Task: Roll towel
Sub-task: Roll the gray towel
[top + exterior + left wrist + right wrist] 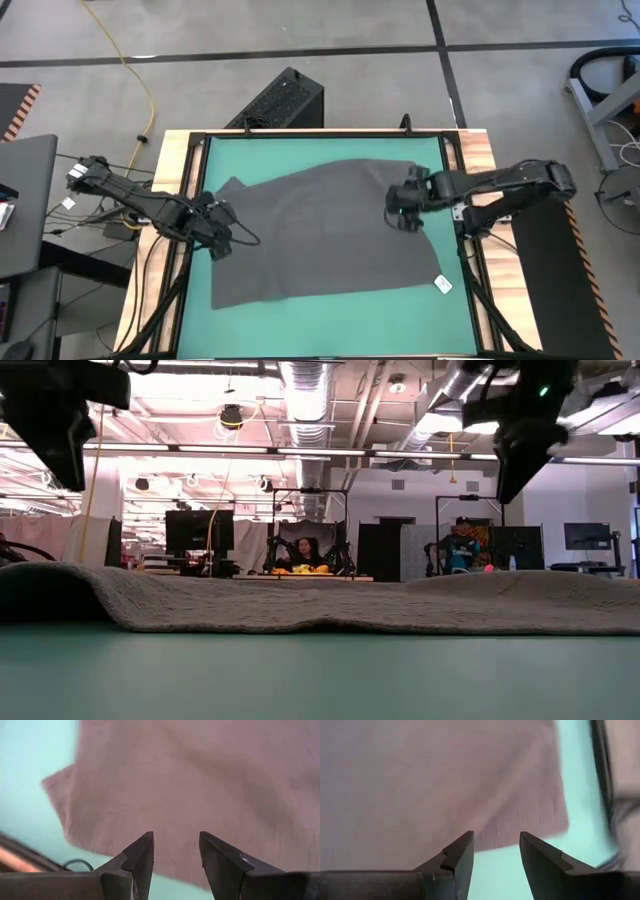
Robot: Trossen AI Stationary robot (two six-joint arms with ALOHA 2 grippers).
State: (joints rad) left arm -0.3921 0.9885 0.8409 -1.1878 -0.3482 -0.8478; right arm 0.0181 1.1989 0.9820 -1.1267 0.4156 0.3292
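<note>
— At three o'clock on the mat, what's your right gripper (495, 851) doing?
— Fingers parted, empty, above the towel (320, 235) edge. My left gripper (175, 851), at nine o'clock, likewise.
— The tag (443, 285)?
— Five o'clock corner; its print unreadable.

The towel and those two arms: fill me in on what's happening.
A dark grey towel lies spread out and unrolled on the green table, with its white tag at the corner on the right arm's side. The left gripper hovers open over the towel's left edge, and the right gripper hovers open over its right part. Neither holds the cloth, so rolling has not begun.
</note>
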